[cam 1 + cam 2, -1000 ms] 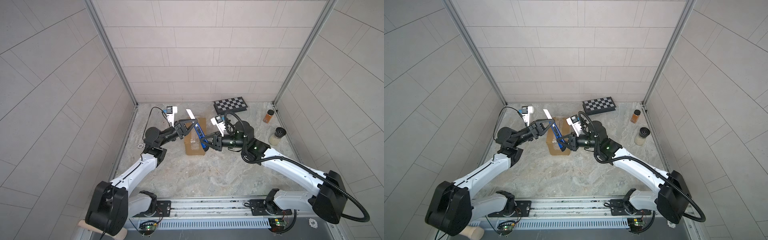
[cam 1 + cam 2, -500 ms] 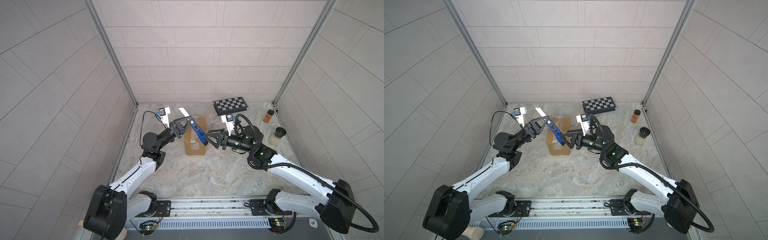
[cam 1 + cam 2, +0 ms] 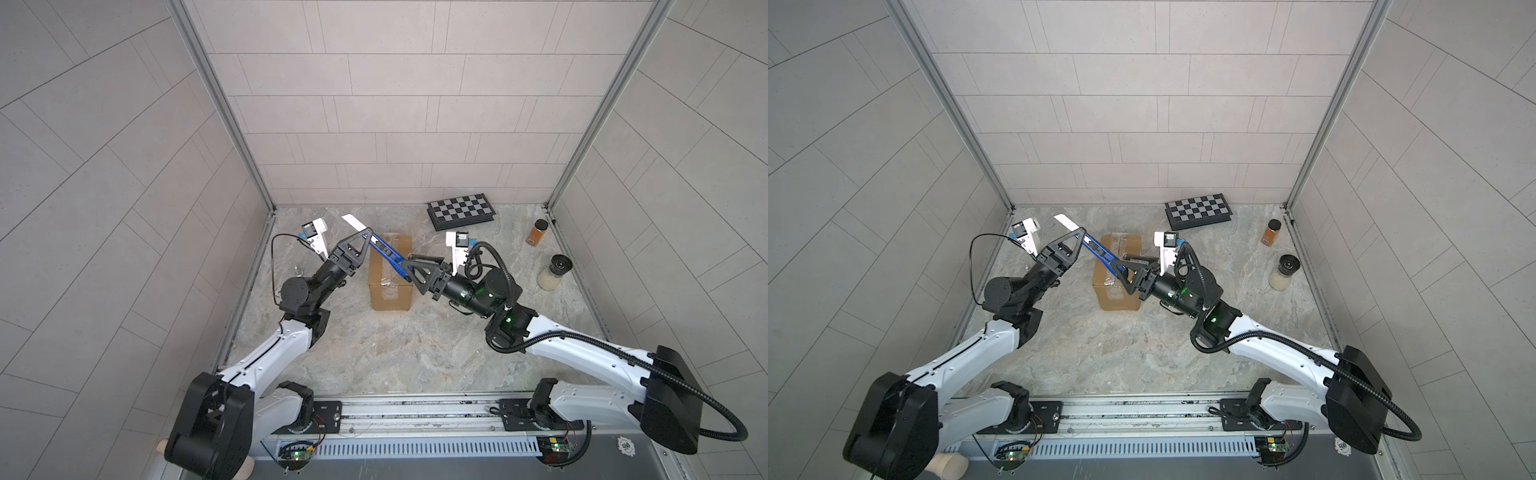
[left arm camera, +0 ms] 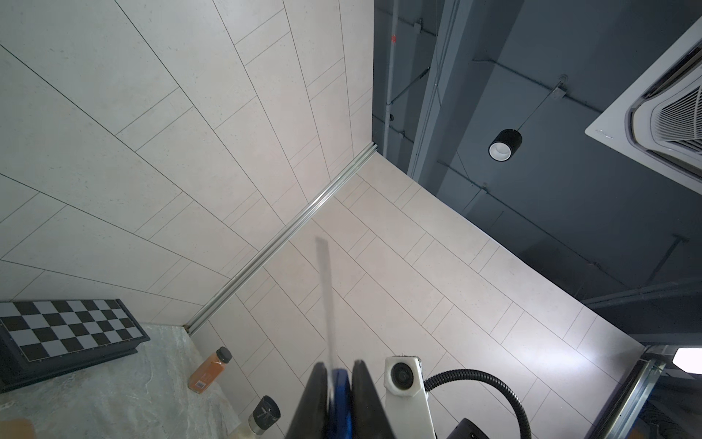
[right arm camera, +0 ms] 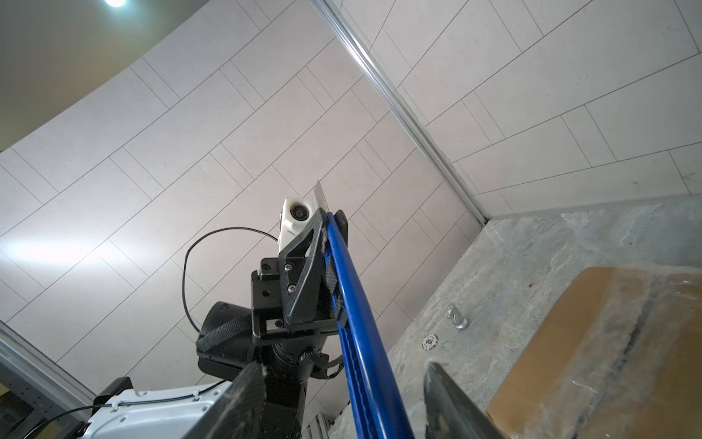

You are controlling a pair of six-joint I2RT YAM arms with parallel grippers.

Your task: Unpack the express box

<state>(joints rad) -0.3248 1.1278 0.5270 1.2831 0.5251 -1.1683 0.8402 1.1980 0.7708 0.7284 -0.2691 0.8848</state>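
**Knife held over the express box, one pair of jaws clenched, the other released**

In both top views the express box (image 3: 390,291) (image 3: 1119,297) sits on the bench (image 3: 374,353) between the two arms, flaps closed, with shiny clear tape along its top seam. A blue utility knife (image 3: 384,251) (image 3: 1100,251) slants above the box's far end, its white blade pointing toward the back left corner. The left jaws are clenched on the knife near the blade end. The right jaws stand released, one finger on either side of the knife's tail end. A checkered case (image 3: 461,211) lies by the back wall. An orange bottle (image 3: 537,232) and a black-capped jar (image 3: 555,272) stand near the right wall, well apart from the box.

In the left wrist view the two dark fingers (image 4: 315,395) press on the blue handle (image 4: 342,403), and the blade (image 4: 326,289) runs out beyond them, blurred. The checkered case (image 4: 68,330), orange bottle (image 4: 211,368) and jar (image 4: 264,416) show beyond.

In the right wrist view the right fingers (image 5: 247,403) are spread wide with the knife (image 5: 353,304) running between them; I cannot tell whether either one touches it. Farther along, the left jaws grip the handle. The express box (image 5: 607,342) rests on the bench just beside the knife's line, its taped seam visible.
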